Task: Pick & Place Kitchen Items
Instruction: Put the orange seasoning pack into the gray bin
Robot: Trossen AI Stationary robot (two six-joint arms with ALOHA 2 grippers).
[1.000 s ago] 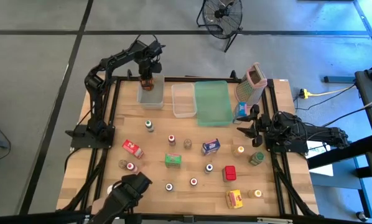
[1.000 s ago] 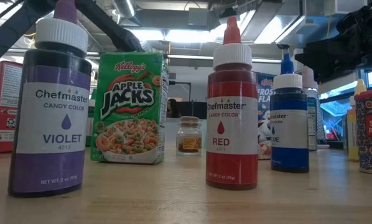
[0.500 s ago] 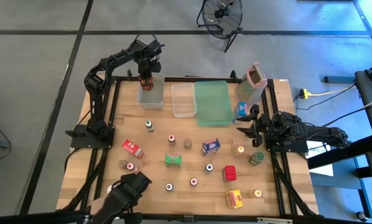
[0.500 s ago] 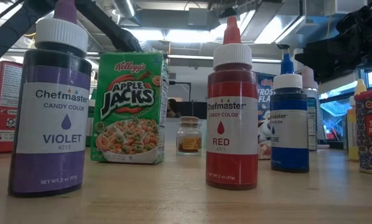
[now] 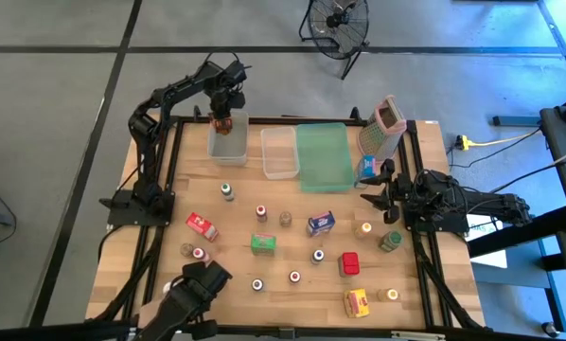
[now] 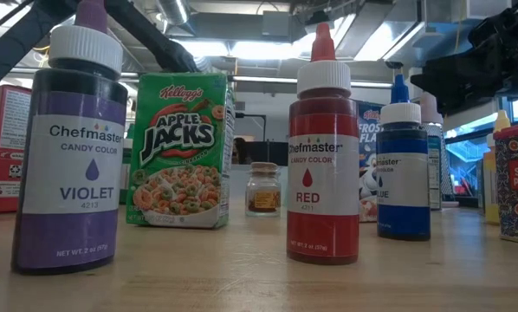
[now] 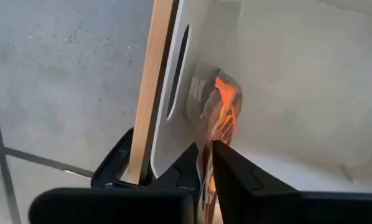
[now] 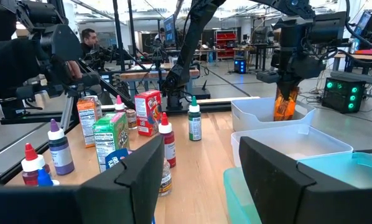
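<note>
Your left tool (image 5: 223,120) holds orange packet (image 7: 222,112) in far-left bin (image 5: 228,144), pinch just starting to loosen: drop underway. Right tool (image 5: 385,194) half spread, empty, waits beside grater (image 5: 385,128).

Left arm over the far clear bin, right arm waiting by the grater

Seen from above, the left gripper (image 5: 222,117) hangs over the small clear plastic bin (image 5: 228,144) at the far edge of the wooden table (image 5: 150,248), with a small orange-brown item (image 5: 222,124) between its fingers. Just right of that bin sit a second clear bin (image 5: 279,152) and a pale green tray (image 5: 325,156). Farther right stands the tall metal box grater with a pink top (image 5: 381,127), with the right gripper (image 5: 379,193) just in front of it, fingers parted. Small bottles, jars and coloured boxes are scattered nearer than the bins, among them a green box (image 5: 262,243) and a red packet (image 5: 350,262).
</note>
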